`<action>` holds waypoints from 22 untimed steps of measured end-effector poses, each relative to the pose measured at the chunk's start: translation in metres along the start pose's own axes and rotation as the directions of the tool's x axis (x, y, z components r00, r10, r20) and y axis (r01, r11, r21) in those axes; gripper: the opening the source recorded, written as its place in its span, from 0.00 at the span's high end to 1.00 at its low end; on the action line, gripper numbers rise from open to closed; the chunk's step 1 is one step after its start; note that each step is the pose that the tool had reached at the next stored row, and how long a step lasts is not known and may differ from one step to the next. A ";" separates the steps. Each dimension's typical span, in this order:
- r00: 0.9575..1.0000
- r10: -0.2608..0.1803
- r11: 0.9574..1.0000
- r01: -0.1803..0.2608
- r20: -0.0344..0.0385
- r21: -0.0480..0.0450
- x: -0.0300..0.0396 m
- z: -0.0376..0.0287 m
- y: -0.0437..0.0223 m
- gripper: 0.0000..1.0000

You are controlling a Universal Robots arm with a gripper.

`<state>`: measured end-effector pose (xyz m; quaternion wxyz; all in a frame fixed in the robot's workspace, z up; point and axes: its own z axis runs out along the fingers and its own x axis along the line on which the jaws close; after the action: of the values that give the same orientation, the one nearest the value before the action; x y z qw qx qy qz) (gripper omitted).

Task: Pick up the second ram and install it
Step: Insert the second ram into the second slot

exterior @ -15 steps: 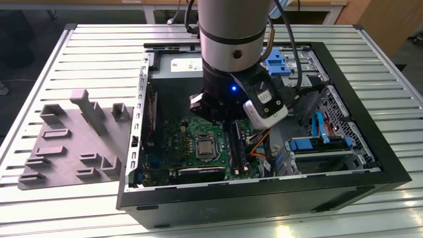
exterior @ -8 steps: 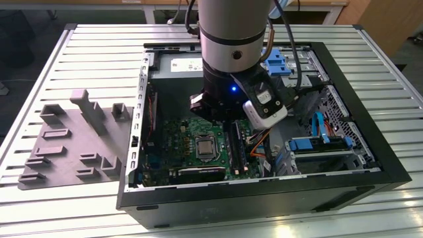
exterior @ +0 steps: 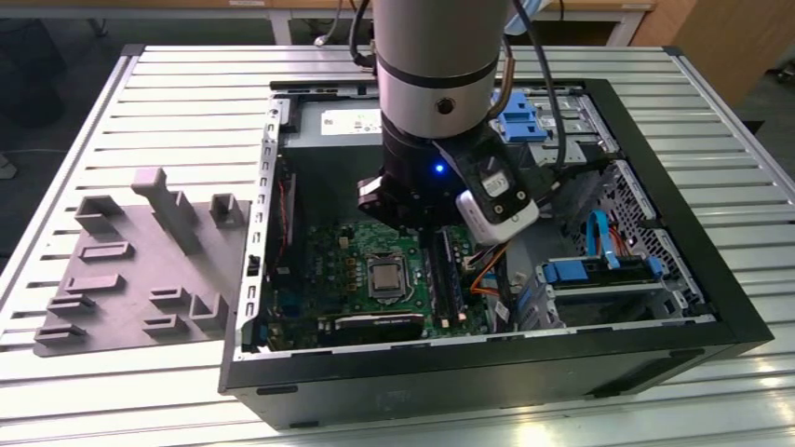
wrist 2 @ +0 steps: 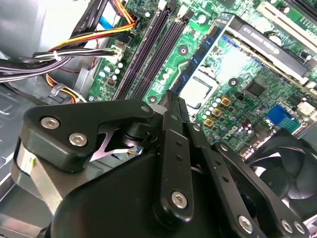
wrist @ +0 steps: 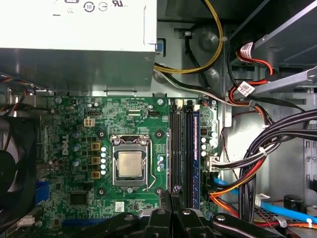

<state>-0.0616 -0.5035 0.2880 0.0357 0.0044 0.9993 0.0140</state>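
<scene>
Your black gripper (wrist 2: 172, 96) has its jaws squeezed nearly shut on the long flat dark memory stick with a blue label (wrist: 194, 158), holding it just under them, over the long black slots (wrist: 178, 148), so it can line up.

Bright overhead light, glare on table (exterior: 546, 433), shadowed case (exterior: 472, 382) interior

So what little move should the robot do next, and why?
Probably ease the pincer straight down a little. It seems shut on the second ram, which hangs above the empty memory slots and runs along them, beside the stick already standing in its slot. The second ram isn't seated yet.
</scene>
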 end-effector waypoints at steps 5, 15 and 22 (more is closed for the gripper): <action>1.000 0.005 1.000 -0.005 0.000 0.000 0.0001 0.0018 0.0015 0.88; 1.000 0.017 1.000 -0.017 0.000 0.001 0.0004 0.0052 0.0042 0.88; 1.000 0.028 1.000 -0.028 0.001 0.002 0.0006 0.0071 0.0057 0.88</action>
<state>-0.0617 -0.4975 0.2810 0.0359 0.0183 0.9991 0.0135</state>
